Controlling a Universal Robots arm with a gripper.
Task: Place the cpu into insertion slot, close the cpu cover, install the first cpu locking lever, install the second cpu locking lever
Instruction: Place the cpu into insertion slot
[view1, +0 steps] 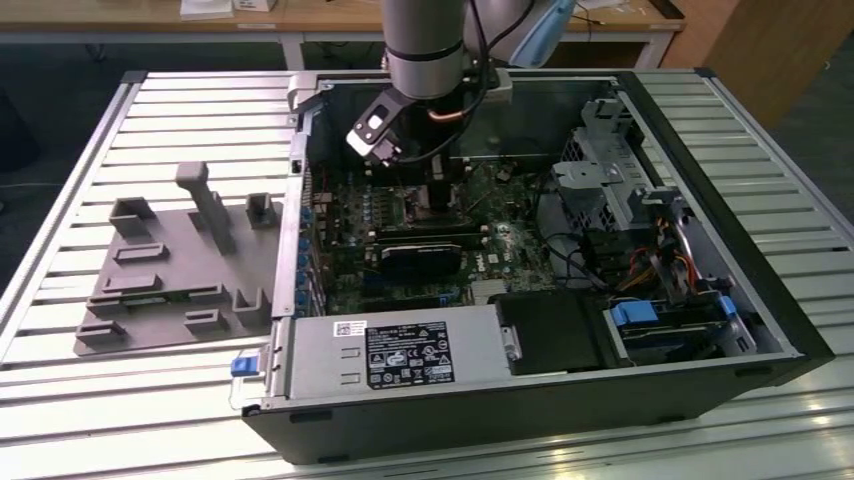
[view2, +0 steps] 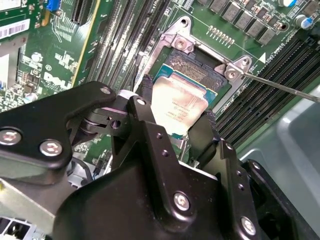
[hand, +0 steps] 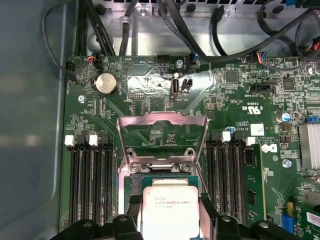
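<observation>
My gripper (view2: 177, 102) is shut on the cpu (view2: 181, 106), a pale silvery square chip held by two opposite edges between the black fingers (view2: 144, 86). The cpu (hand: 170, 210) hangs just above the insertion slot (hand: 161, 178), partly covering it. The slot's dark centre (view2: 196, 69) shows beyond the chip's edge. The cpu cover (hand: 162, 120), a thin metal frame with a window, stands swung open at the slot's far side. A thin locking lever (view2: 285, 87) sticks out sideways, unlatched. In the exterior view the gripper (view1: 447, 208) reaches down into the open computer case (view1: 747, 330).
Long black memory slots (hand: 90, 185) flank the socket on both sides. A black card (view1: 420, 257) lies just in front of the gripper. A silver power supply (view1: 387, 355) fills the case's near side. Cables (hand: 220, 30) run behind the board. A grey fixture (view1: 174, 270) sits on the exterior view's left.
</observation>
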